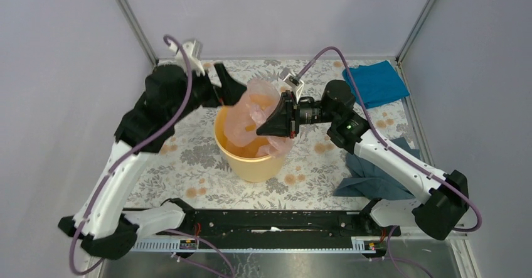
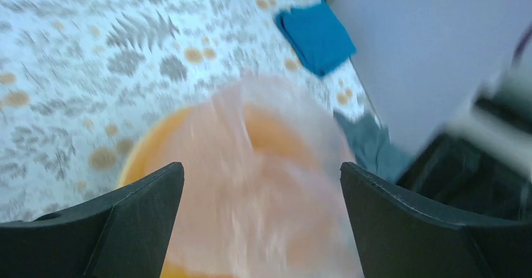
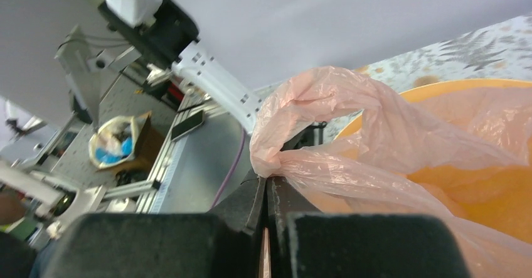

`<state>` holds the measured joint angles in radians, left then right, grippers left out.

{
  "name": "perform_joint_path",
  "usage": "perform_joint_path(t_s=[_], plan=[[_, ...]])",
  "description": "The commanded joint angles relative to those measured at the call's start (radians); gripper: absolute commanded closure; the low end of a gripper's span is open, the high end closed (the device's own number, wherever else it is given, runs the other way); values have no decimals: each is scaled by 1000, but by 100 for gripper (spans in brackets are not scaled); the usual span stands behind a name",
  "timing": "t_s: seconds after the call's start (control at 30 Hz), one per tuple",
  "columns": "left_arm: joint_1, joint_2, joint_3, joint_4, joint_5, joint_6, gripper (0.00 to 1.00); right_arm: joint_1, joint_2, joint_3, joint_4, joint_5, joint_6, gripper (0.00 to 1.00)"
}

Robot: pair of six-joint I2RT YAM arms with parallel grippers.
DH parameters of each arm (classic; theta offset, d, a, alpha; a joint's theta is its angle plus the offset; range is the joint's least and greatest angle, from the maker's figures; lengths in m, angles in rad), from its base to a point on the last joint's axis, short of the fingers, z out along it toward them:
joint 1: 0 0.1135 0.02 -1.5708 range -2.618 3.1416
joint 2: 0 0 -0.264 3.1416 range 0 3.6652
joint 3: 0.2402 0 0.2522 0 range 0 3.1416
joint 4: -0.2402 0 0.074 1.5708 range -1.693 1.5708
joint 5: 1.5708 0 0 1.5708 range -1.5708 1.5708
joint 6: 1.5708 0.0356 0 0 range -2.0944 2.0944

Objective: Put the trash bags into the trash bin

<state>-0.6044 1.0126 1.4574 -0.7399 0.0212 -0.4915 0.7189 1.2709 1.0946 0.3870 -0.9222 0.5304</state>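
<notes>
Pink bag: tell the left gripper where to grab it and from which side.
Pinch the free, raised edge of the pink bag on its far-left side, above the bin rim, coming in from the left. The right gripper clamps the opposite edge, and the open left gripper faces that upright film.

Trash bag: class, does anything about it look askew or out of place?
Yes. The trash bag is only partly in the trash bin: it billows above the rim, one corner pinched in the right gripper. The left gripper is open.
</notes>
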Motion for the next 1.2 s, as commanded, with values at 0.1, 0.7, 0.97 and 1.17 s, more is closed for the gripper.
perform_joint_path(t_s=[0.1,0.7,0.97,1.17], plan=[[169,273,265,131,217,-100,1,-4,37,-2,89,-189,32,100],[35,233,-173,117,122,-59,53,-3,28,13,87,-123,19,100],[37,249,-205,151,126,-95,54,-1,73,4,48,34,49,100],[41,197,-20,44,82,-38,21,-2,-3,1,-110,195,-25,100]])
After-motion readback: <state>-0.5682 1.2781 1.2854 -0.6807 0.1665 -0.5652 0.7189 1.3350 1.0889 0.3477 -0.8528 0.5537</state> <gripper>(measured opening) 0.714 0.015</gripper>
